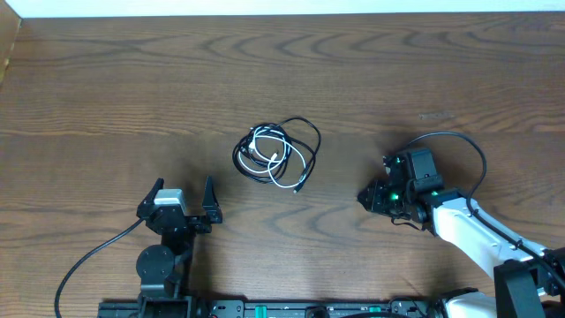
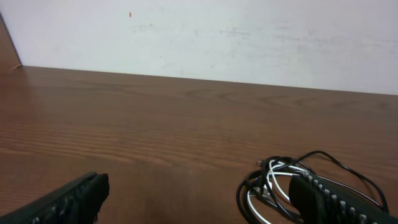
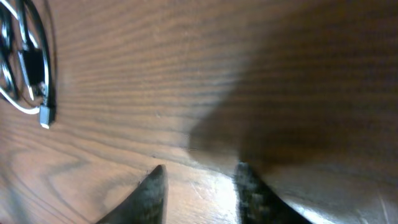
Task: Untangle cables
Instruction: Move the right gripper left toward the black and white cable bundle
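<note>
Right gripper [image 3: 200, 169], jaws parted, hangs well apart from the tangled cables [image 1: 275, 156]

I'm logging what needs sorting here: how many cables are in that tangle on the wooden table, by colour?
Thin white cord: 1
Thin black cords: 2, as far as the tangle lets me tell
Total: 3

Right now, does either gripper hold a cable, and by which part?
Nothing is held. The left gripper and the right gripper both stand open and empty. The cables lie bundled between them, touched by neither.
</note>
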`<state>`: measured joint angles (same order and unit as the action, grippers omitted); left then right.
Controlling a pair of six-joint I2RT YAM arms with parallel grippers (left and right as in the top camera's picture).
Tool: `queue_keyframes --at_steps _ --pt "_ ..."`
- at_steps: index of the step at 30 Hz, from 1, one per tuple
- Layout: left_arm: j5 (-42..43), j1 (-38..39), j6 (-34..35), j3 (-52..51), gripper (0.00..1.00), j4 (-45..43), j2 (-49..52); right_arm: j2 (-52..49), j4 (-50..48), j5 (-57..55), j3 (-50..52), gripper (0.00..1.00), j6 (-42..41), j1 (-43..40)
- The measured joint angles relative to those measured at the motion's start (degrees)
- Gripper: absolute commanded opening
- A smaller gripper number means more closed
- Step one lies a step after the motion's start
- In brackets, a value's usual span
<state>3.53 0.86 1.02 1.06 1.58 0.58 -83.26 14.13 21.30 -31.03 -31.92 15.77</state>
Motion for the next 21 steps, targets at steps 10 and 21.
queue_keyframes --at_steps 10,21 --pt "0.0 0.0 0.0 0.0 0.98 0.0 0.0 0.8 -1.4 0.1 -1.2 0.95 0.4 0.7" --pt "0.0 0.0 0.0 0.0 0.98 0.0 0.0 0.9 -1.8 -5.4 -1.5 0.92 0.5 0.7"
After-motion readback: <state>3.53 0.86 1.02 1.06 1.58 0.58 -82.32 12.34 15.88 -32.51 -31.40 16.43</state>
